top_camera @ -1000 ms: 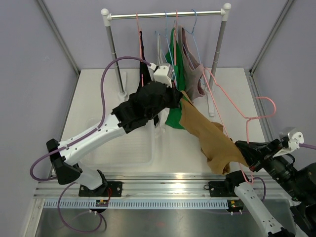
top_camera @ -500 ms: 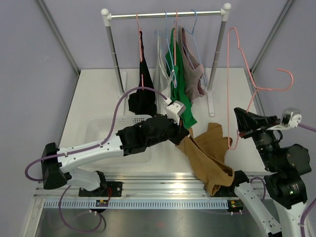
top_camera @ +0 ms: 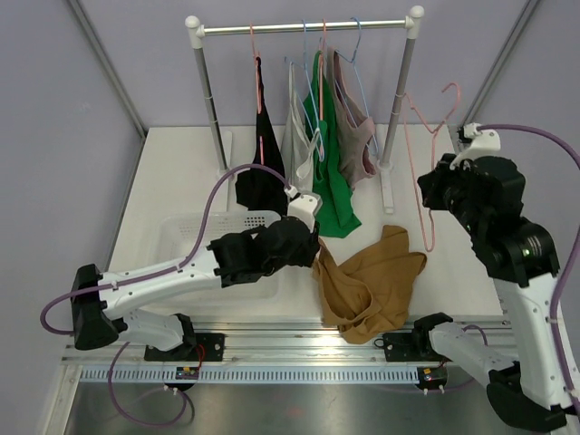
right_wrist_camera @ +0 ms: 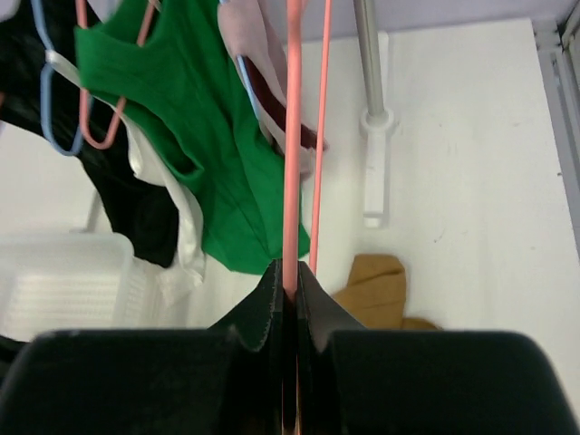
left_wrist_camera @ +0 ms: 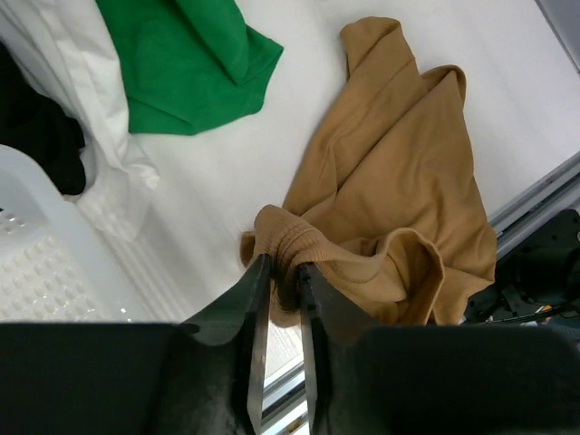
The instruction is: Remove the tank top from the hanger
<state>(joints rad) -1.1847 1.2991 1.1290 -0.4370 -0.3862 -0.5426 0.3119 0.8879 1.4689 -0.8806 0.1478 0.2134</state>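
One tan tank top [top_camera: 370, 288] lies crumpled on the table [top_camera: 181, 172], close to the near edge and between the two arm bases. No hanger wire runs through it, so the separation itself looks done. Its long axis runs from the near edge back toward the clothes rack [top_camera: 304, 27], leaning a little to the robot's right.

At the garment's far left corner, a bunched fold of hem sits between the two fingers [left_wrist_camera: 256, 308] of the left hand [left_wrist_camera: 281, 272]. They stand only a narrow slot apart. Whether they bite the cloth or merely flank it I cannot tell. From that hand, nearly all of the fabric spreads away to the right and toward the near edge, so I judge that a retreat should go to the left, away from the cloth and toward the white basket [top_camera: 195, 231] beside the arm.

Farther out, the right hand [right_wrist_camera: 290, 272] is pressed together on the wire of the bare pink hanger [right_wrist_camera: 292, 136]. It is raised at the right side of the table, well apart from the tank top. The left arm is plainly the nearer one. A green garment [top_camera: 331, 181] hanging from the rack ends just beyond the tan cloth.
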